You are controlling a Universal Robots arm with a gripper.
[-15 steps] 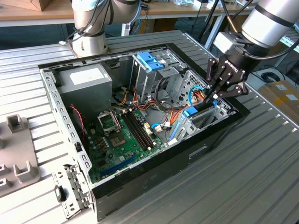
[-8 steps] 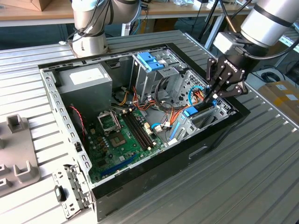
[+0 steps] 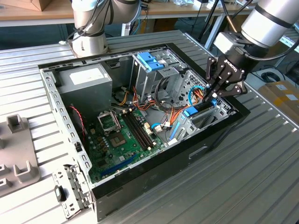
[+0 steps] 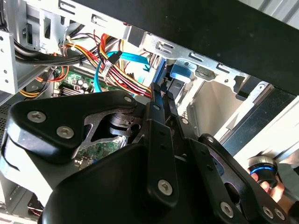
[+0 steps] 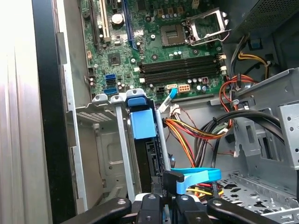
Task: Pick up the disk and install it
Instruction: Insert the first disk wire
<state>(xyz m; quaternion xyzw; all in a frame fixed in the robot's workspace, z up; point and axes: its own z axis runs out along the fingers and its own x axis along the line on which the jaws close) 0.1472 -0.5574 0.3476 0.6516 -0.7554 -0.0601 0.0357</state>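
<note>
The disk (image 3: 198, 110) stands on edge in the metal drive bay (image 3: 219, 112) at the front corner of the open computer case (image 3: 154, 177), on the exterior view's right. Its blue carrier frame (image 5: 142, 123) and dark edge show between the bay's grey rails in the first wrist view. My gripper (image 3: 214, 96) reaches down from above and its fingers pinch the top edge of the disk. In the first wrist view the gripper (image 5: 170, 184) sits at the disk's near end. In the second wrist view the gripper (image 4: 163, 100) points at the disk's blue tab (image 4: 180, 71).
Inside the case lie the green motherboard (image 3: 124, 135), a grey power supply box (image 3: 86, 77), a second cage with a blue latch (image 3: 149, 60) and bundles of orange and blue cables (image 5: 196, 133). Another arm's base (image 3: 88, 42) stands behind the case. Grey fixtures (image 3: 18, 154) sit on the exterior view's left.
</note>
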